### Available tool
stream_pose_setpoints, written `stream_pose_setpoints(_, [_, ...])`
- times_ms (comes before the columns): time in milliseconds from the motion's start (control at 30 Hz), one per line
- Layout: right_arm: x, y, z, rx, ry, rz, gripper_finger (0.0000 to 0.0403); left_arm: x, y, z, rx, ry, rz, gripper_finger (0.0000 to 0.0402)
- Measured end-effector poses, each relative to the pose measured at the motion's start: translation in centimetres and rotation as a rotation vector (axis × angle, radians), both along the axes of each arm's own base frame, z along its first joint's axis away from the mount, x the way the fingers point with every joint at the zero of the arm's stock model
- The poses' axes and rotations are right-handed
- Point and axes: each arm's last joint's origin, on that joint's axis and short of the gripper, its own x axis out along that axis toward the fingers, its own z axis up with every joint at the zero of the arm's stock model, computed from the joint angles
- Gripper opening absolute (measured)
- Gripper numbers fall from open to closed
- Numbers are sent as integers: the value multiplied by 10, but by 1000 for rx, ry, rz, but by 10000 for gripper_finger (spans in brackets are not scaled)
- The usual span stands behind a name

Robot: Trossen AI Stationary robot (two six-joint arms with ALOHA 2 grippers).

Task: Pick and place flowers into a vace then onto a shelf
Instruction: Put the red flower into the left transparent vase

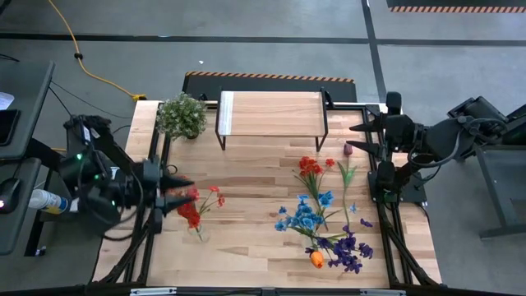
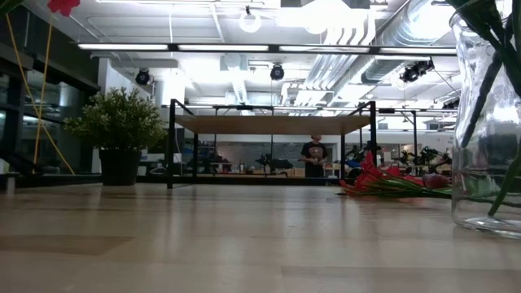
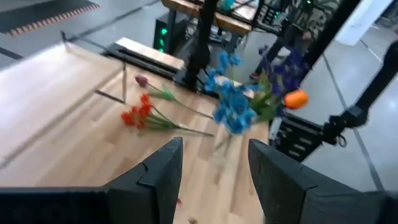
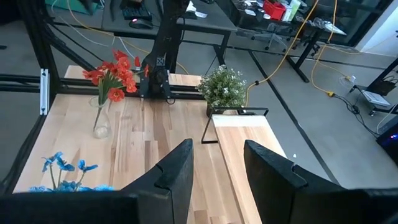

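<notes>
Standing in the glass vase [image 1: 200, 231] at the table's left front are a few red flowers [image 1: 191, 211]; a red bunch and a dark red tulip lie loose at right. Shelf [image 1: 271, 113] carries nothing, so most work remains. Left gripper [image 1: 182, 192] open beside vase; right gripper [image 1: 355, 138] open near shelf.

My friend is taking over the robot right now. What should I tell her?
Left hand: open, empty, beside the vase at the table's left.
Right hand: open, empty, at the shelf's right end.
Done: red flowers stand in the vase.
Left: dark red tulip and a red bunch lie on the table. The vase is not yet on the shelf.
</notes>
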Motion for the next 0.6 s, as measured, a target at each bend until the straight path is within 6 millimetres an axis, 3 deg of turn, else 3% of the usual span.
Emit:
stream_pose_setpoints(233, [0, -1, 0, -38, 1, -14, 134, -10, 35, 24, 3, -9, 55, 216])
stream_pose_setpoints(600, [-3, -8, 3, -237, -21, -177, 134, -37, 77, 32, -23, -24, 110, 216])
